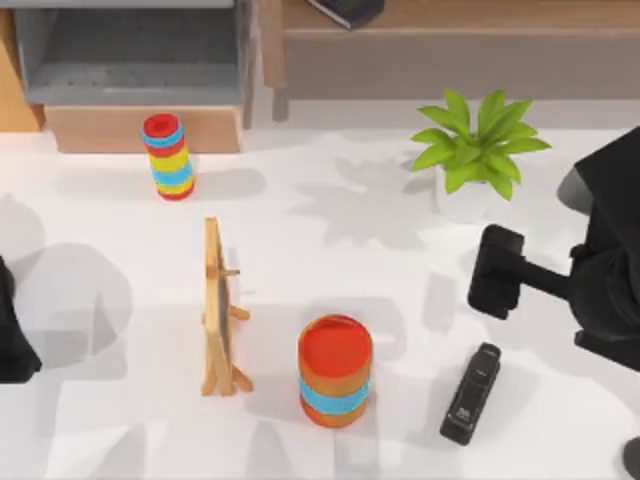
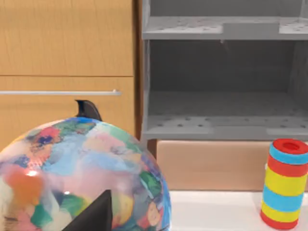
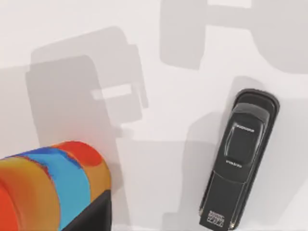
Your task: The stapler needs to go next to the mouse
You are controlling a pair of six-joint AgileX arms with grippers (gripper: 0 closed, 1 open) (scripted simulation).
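**Stapler untouched, mouse only partly to be seen**

White table (image 1: 330, 230) backed by wooden cabinets and grey shelving. Stapler (image 1: 471, 394) lying flat at lower right, just right of the orange cylinder (image 1: 334, 370). Right gripper (image 1: 497, 272) hovering above it, holding nothing; finger spread impossible to tell. Left arm (image 1: 12, 335) parked at left edge, its gripper cut off. Grasp and carry remaining.

The stapler (image 1: 471, 393) is small, black and long. It lies flat on the white table (image 1: 330, 220) — low down on the right side, at about five o'clock from the middle. It tilts a little, its far end pointing to one o'clock. In the right wrist view the stapler (image 3: 239, 159) has a pale label at one end.
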